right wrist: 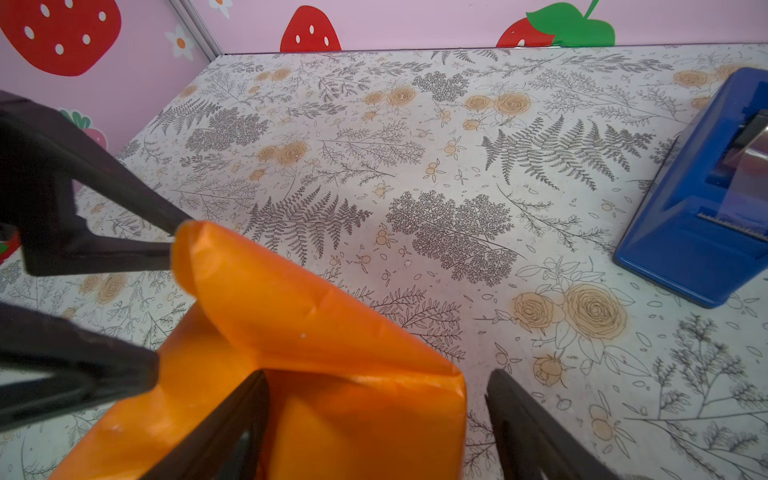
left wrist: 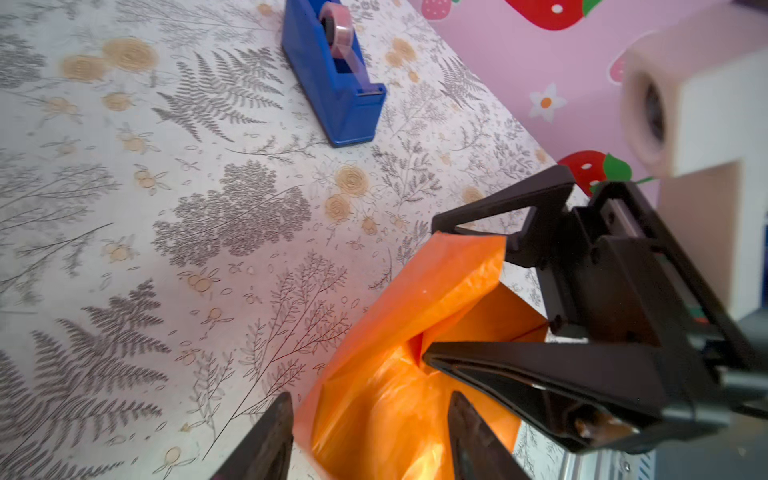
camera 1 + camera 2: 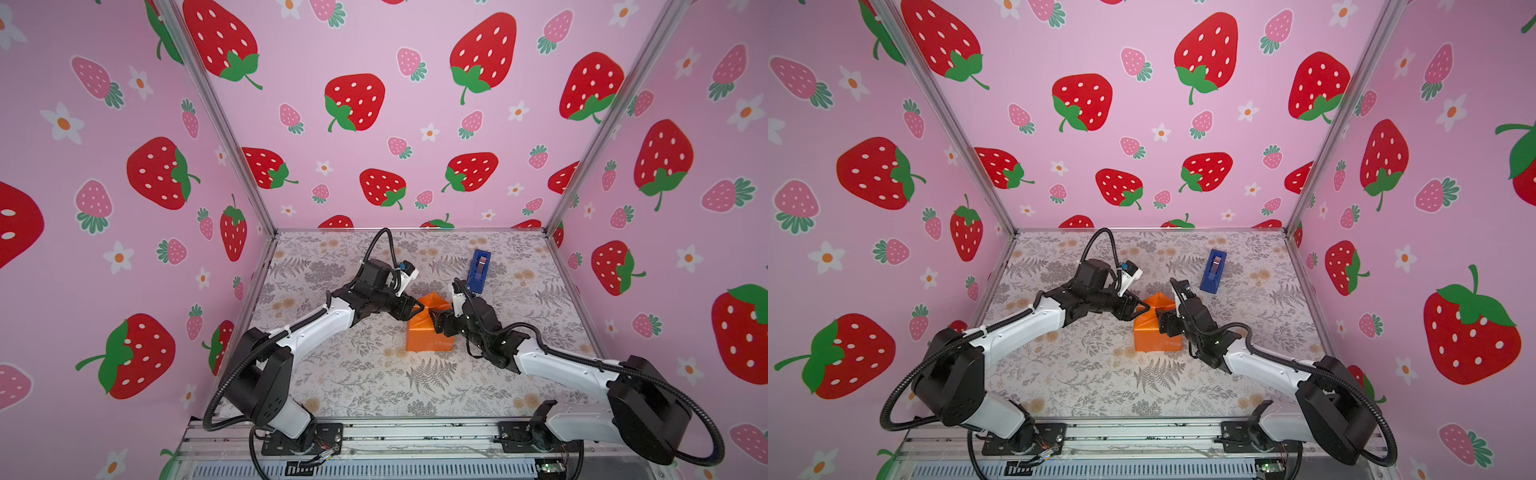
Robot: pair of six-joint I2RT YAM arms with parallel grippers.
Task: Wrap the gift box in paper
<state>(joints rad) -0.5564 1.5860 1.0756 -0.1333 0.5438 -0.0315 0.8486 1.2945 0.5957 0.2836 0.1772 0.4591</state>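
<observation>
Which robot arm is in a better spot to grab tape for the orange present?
Probably right. The blue tape dispenser sits just beyond the right gripper, while the left gripper would have to reach across the paper.

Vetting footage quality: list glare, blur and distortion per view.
Both top views: sharp, evenly lit, wide-angle stretch at the edges. Left wrist view: glare on the paper, white housing out of focus. Right wrist view: left gripper blurred up close, table sharp.
</observation>
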